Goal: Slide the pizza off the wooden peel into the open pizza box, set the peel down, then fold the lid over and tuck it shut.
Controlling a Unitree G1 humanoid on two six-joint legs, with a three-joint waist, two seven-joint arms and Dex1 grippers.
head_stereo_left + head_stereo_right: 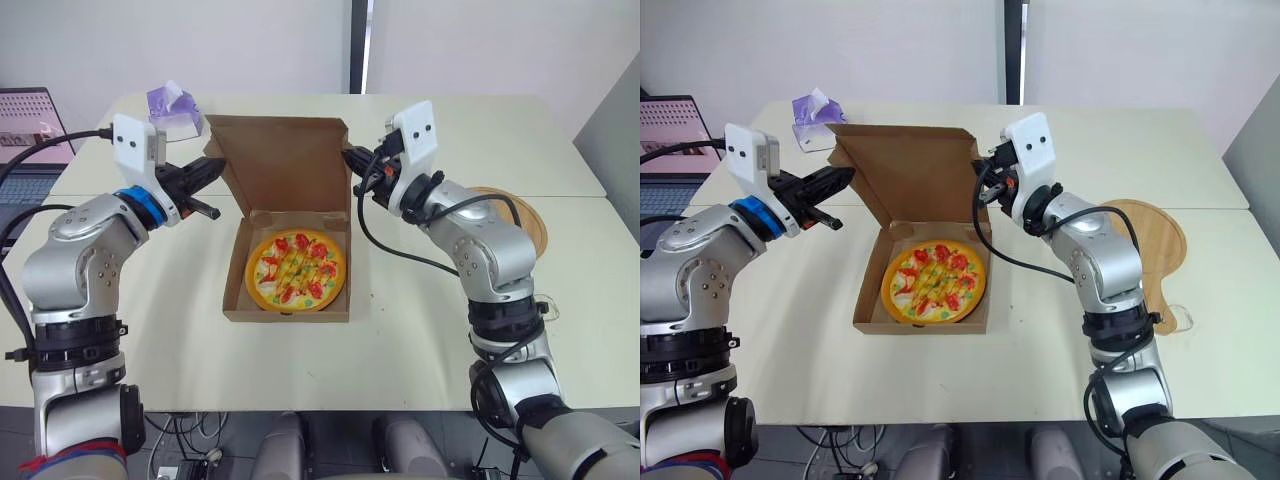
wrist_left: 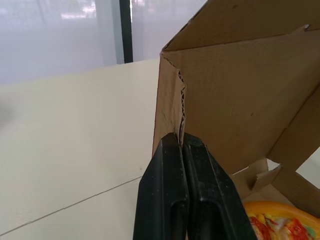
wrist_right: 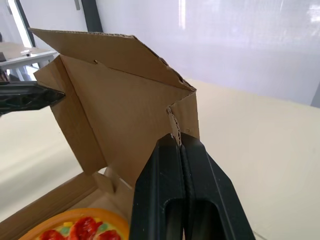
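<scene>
Pizza [image 1: 296, 270] sits in pizza box [image 1: 285, 312], centre frame. Wooden peel [image 1: 530, 225] lies on table [image 1: 450, 330] at right, well apart from box. Lid [image 1: 285, 165] stands up at back, leaning fwd a bit. Left gripper [image 1: 218, 168] is pinched tight on lid's left side flap [image 2: 170, 100]; right gripper [image 1: 352, 158] is clamped same way on right side flap [image 3: 184, 115], both near top corners. Corrugated card: light, stiffish, creases easily, ragged edges. Thin flaps prob. tear or slip if yanked. Corner holds look right; lid wants bringing down evenly, both sides together.
</scene>
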